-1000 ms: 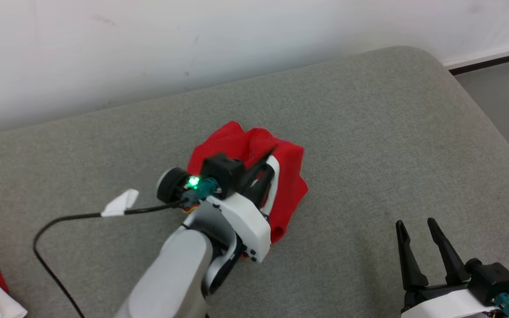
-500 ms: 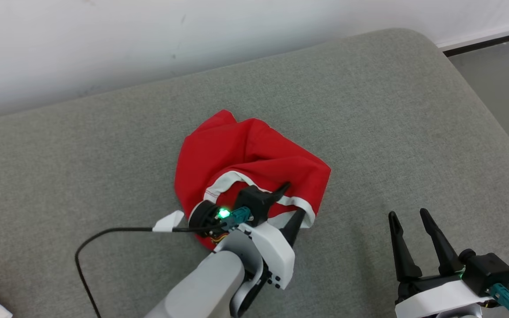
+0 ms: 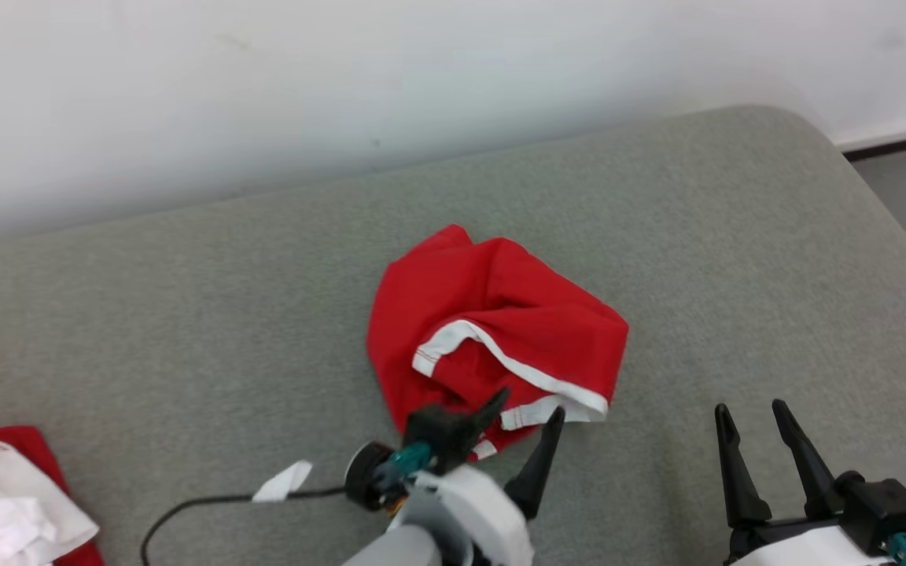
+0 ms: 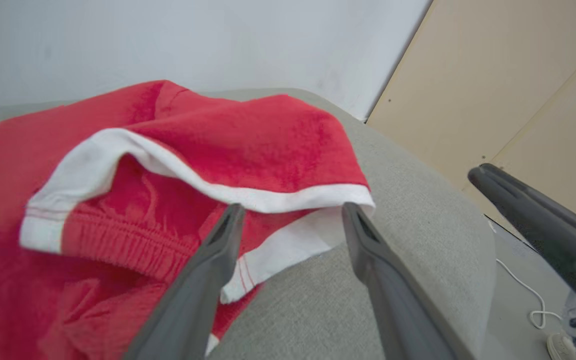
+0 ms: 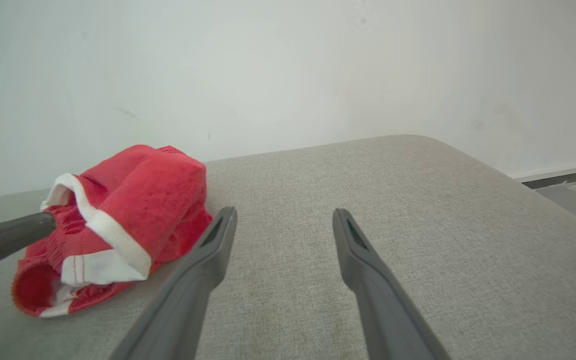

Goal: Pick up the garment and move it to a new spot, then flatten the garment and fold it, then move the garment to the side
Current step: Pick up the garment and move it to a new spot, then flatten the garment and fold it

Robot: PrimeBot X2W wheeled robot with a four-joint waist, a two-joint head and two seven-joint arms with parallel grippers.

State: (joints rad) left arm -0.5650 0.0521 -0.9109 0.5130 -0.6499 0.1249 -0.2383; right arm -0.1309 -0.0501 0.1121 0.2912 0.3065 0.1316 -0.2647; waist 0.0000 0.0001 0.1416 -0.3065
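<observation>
Garment [image 3: 492,330] on cushion [image 3: 185,314] (left tool [image 3: 532,401] beside)

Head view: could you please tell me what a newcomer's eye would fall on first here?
The crumpled red garment with white trim stands out at the middle of the grey cushion. The left claw stands open at its near edge; the right claw, also open, sits apart at lower right.

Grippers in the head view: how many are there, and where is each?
2. The left gripper is at bottom centre, open at the near edge of the red garment. The right gripper is at lower right, open over the grey cushion.
</observation>
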